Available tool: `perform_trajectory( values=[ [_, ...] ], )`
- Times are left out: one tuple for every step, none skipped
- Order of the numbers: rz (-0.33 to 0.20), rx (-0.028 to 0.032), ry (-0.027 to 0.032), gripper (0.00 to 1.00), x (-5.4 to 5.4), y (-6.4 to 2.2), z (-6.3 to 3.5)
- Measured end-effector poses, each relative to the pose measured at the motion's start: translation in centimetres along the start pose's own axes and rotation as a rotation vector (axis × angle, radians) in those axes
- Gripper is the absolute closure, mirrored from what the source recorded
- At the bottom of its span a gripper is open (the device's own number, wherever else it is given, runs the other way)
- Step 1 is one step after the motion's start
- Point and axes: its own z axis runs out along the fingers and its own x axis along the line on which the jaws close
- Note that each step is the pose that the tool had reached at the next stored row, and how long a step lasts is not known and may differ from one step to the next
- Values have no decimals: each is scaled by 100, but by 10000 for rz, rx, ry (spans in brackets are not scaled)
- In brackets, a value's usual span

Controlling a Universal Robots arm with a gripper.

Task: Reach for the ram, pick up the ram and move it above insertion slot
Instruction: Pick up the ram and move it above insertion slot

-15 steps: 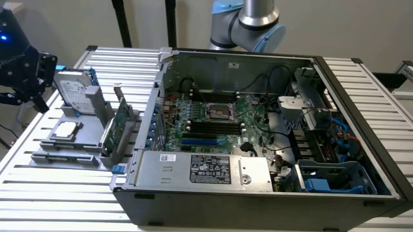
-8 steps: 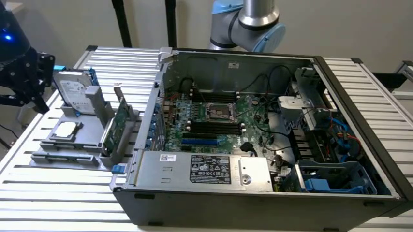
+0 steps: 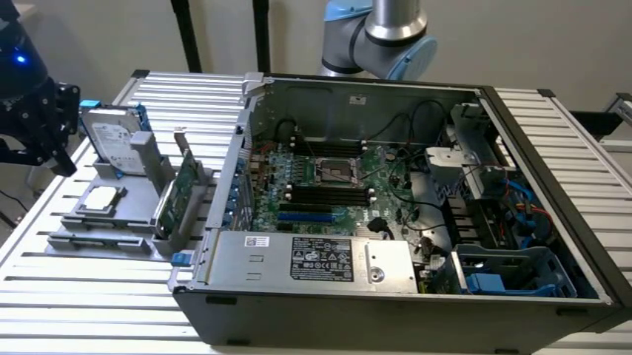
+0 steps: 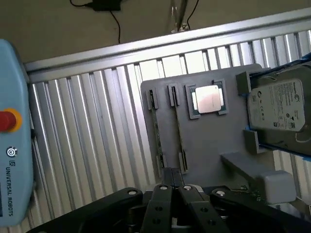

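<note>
The robot arm (image 3: 390, 37) is cut off at the exterior view's top edge. The wrist view's frame crops the gripper (image 4: 172, 187), the hard drive (image 4: 279, 104) and the teach pendant (image 4: 12, 136).

The bench I work at is a table (image 3: 79, 296) of pale aluminium slats with narrow dark grooves between them. In the exterior view it runs out to both sides and toward the camera. Behind it rises a plain wall (image 3: 533, 44) of light beige. Two black posts (image 3: 183, 33) stand upright before that wall, near the table's far edge. Seen from my wrist, a dull brown floor (image 4: 58, 24) lies beyond the table's rim, and on it sits a small black box (image 4: 104, 5) with a black cable (image 4: 115, 22) trailing from it. The light is soft and even — the slats give back a faint sheen.
</note>
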Motion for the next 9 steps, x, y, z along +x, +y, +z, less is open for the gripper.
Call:
perform_trajectory(
  values=[
    [-197,0,4,89,0,0,6],
    [-376,-1,9,89,0,-1,12],
    [-557,-1,12,89,0,-1,19],
    [-736,-2,16,89,0,-1,25],
    [-916,0,17,89,0,-1,32],
    [-1096,-1,12,89,0,-1,41],
    [-1280,0,3,89,0,-1,49],
    [-1460,-1,-6,89,-1,-1,57],
    [-1652,-1,-16,89,0,-2,65]
  ],
)
